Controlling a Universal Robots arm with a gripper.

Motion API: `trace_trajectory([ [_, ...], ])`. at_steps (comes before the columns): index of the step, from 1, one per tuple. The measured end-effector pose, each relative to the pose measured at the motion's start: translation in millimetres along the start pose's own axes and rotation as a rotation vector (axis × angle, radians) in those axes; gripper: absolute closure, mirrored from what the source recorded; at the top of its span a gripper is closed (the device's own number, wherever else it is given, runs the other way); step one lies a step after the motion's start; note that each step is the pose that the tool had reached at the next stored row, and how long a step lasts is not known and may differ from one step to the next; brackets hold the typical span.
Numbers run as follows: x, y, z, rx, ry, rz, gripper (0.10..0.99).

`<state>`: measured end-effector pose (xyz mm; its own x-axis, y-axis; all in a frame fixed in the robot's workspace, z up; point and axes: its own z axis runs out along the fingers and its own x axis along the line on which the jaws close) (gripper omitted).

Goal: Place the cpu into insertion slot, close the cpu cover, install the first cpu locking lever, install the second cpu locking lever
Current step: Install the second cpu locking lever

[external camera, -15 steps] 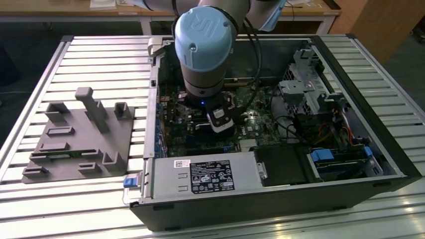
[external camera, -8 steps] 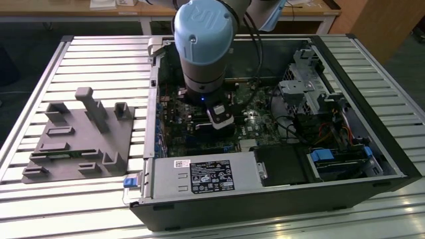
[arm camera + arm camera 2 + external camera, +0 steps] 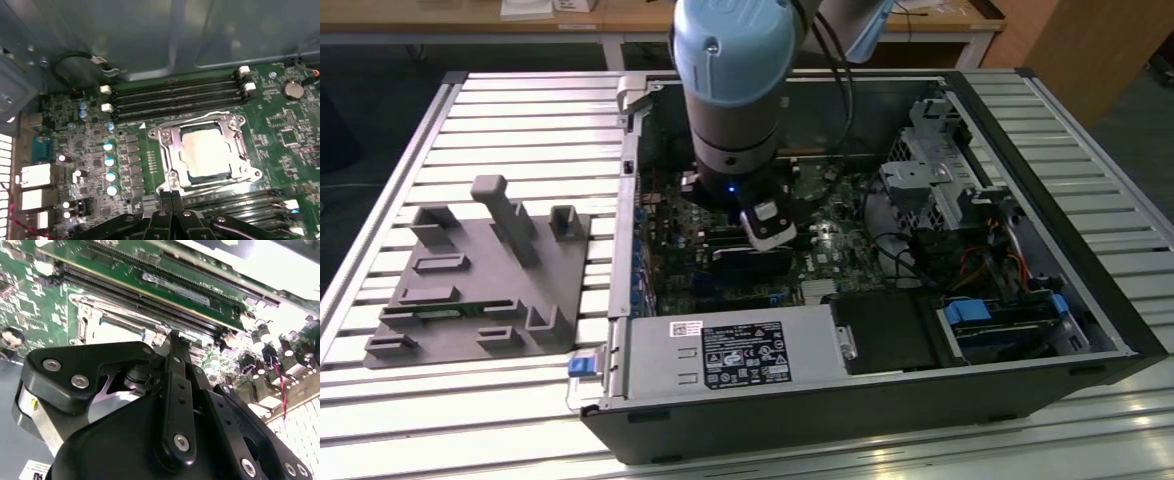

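In the first wrist view the cpu (image 3: pixel 207 149) lies flat in the insertion slot (image 3: pixel 254 174), its pale grey face showing through the window of the cpu cover (image 3: pixel 172 150). The silvery cover is folded down over it. A thin metal locking lever (image 3: pixel 220 183) runs along the socket's side nearest my fingertips; I cannot tell if it is latched. My gripper (image 3: pixel 171 196) is shut, its black fingertips pressed together just beside that edge of the socket. In the second wrist view the gripper (image 3: pixel 173 336) meets the cover (image 3: pixel 107 320) at its corner. The exterior view shows the gripper (image 3: pixel 767 235) low inside the open computer case.
Black memory slots (image 3: pixel 175 97) run along the socket's far side, and more sit beside my fingers. Blue-topped capacitors (image 3: pixel 108 161) and a coin battery (image 3: pixel 291 90) stand on the board. In the case are a power supply (image 3: pixel 734 352) and a drive cage (image 3: pixel 934 170). A grey fixture (image 3: pixel 480 275) sits at the exterior view's left.
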<state>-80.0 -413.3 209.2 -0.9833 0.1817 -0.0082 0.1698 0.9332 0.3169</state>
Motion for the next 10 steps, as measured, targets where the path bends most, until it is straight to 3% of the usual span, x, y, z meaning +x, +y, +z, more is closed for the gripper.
trace_trajectory([
  [7, -14.9, 4.8, 1.8, 0.002, 0.0001, 0.004, 0.98],
  [10, -18.8, 9.7, 3.4, 0.008, -0.0004, 0.003, 0.98],
])
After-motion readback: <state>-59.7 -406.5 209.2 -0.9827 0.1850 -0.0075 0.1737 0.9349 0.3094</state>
